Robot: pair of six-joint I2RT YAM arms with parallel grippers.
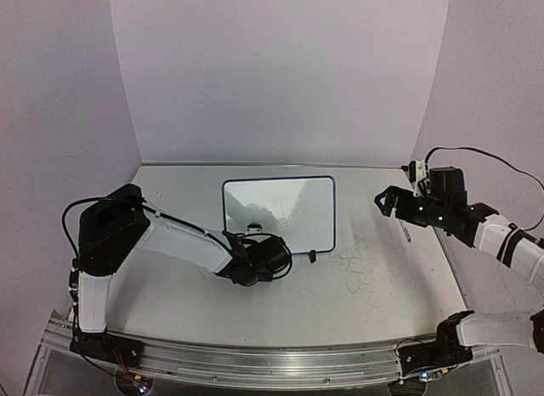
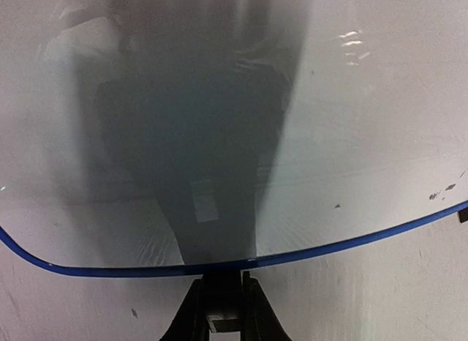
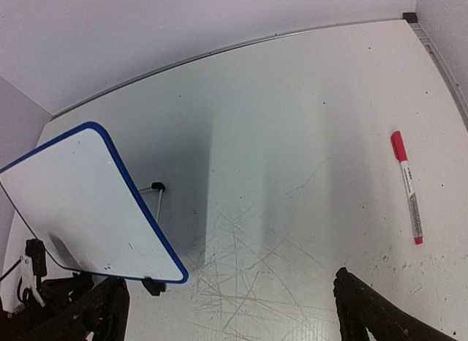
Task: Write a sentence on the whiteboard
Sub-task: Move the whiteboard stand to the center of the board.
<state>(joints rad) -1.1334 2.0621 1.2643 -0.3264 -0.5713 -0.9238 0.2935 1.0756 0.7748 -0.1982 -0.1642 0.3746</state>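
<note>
The whiteboard (image 1: 293, 211) with its thin blue rim stands tilted on small black feet in the middle of the table. Its glossy face (image 2: 358, 136) shows only reflections and a few dark specks. The sentence is not in view on it. My left gripper (image 1: 255, 258) is at the board's near edge, its jaws shut on the rim (image 2: 223, 279). My right gripper (image 1: 387, 200) hangs open above the right side of the table with nothing between its fingers (image 3: 230, 293). The board (image 3: 80, 202) lies to its left.
A marker (image 3: 406, 187) with a red cap lies on the table at the right (image 1: 406, 232), just below my right gripper. Grey scratch marks (image 3: 248, 268) cover the tabletop right of the board. Purple walls close the back and sides.
</note>
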